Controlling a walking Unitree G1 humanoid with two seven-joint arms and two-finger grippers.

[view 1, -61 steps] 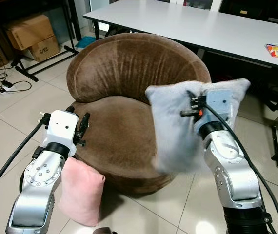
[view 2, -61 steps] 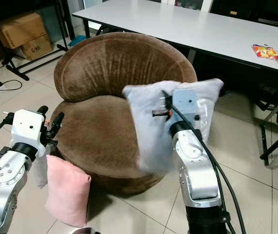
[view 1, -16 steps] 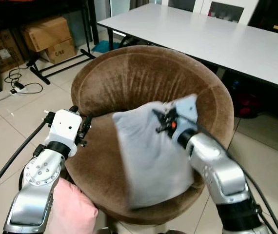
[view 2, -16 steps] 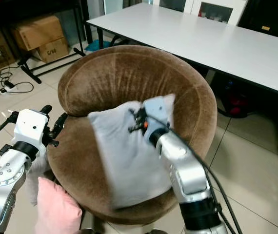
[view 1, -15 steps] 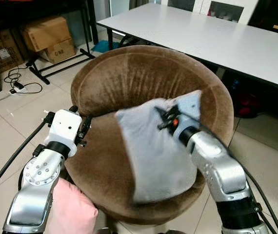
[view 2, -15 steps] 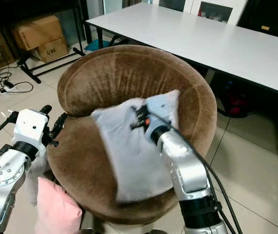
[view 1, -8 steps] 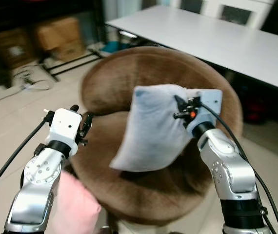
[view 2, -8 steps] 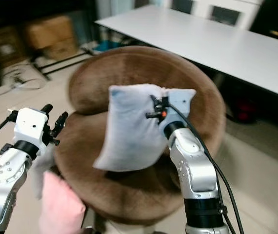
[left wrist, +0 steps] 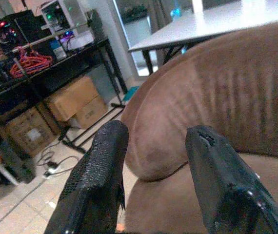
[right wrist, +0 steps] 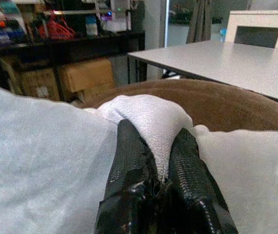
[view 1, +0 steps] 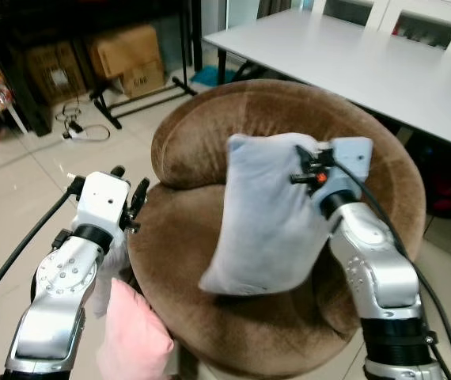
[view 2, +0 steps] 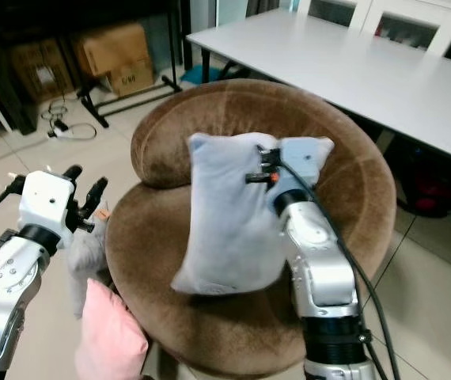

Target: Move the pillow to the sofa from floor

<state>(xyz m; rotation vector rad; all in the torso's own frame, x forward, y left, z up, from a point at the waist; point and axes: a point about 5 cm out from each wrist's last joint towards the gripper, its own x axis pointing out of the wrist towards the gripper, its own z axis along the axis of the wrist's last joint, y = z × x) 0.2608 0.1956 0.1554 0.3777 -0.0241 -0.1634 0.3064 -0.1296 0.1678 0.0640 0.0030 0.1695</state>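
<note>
A round brown sofa with a curved backrest sits in the middle of a tiled floor. The robot's right gripper holds a pale grey pillow in the air above the sofa's seat, in front of the backrest. Its 2 black fingers are pressed almost together, pinching a bunched fold of fabric along the pillow's upper edge. The pillow hangs upright and slightly tilted, its lower corner close above the seat cushion.

The left gripper is raised beside the sofa's left edge, its 2 fingers spread apart and holding nothing. A pink pillow stands on the floor against the sofa's front left. Behind the sofa is a long white table, with cardboard boxes on the floor further left.
</note>
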